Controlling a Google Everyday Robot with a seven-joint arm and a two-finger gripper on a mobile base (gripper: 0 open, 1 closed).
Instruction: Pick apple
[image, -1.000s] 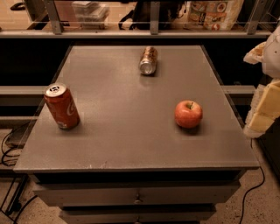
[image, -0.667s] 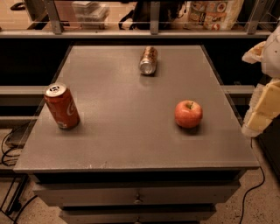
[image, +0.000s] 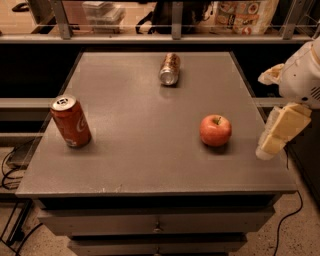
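The apple (image: 215, 130) sits upright, stem up, on the grey table (image: 150, 167). It is close to the edge nearest the gripper (image: 281, 131) and has bare surface all round it. The gripper hangs just past that edge, beside the apple but not touching it, and looks to be a bit above table level. It's fully open.

The step in hand, as I read it, is the approach, w/ no contact made yet. To do it well:
- Make sure the gripper is spread wider than the apple before closing in.
- Come across over the table edge and centre on the fruit's widest part, not the stem dimple.
- Go down far enough to straddle the middle. It's round, so a high or off-centre pinch would prob. squirt it away and roll it.
- Close gently, then lift straight up.

Nothing crowds the route. The red soda can (image: 71, 121) stands well beyond the apple on the far side from the gripper, and another can (image: 170, 68) lies on its side toward the back — both well clear.
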